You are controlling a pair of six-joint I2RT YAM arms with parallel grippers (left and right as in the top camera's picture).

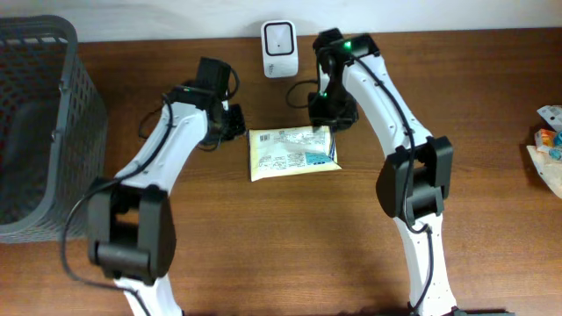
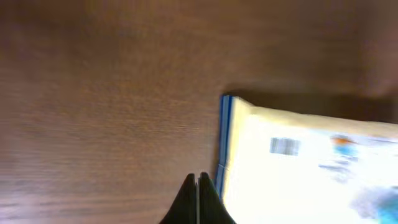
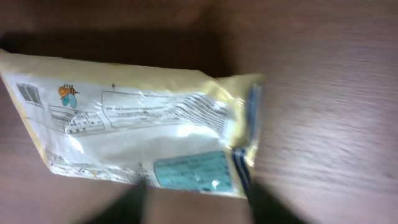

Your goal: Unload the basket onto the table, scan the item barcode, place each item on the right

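Overhead camera first: nearest to us, two white arms rise from the near edge of the brown desk point(image 1: 263, 254), both reaching away toward the middle. And there's the item, a pale yellow packet point(image 1: 292, 152) lying flat on the desk, printed face up, between the two arms. At its left end sits the left gripper point(image 1: 234, 123), just beside the packet's blue-trimmed edge. The left wrist camera shows its jaws pressed together with nothing between them, black fingertips point(image 2: 189, 200) meeting in a point. A small barcode point(image 2: 285, 146) shows on the packet's upper face, toward that left end. Over the packet's far right corner hangs the right gripper point(image 1: 328, 116). From the right wrist camera its jaws stand apart, dark and blurred, straddling the packet's right end; whether they touch it cannot be told. Further back, at the far edge of the desk, a small white scanner point(image 1: 279, 38) stands upright. Far left, a dark mesh basket point(image 1: 61, 53). At the right edge, a few loose packets point(image 1: 550, 145).
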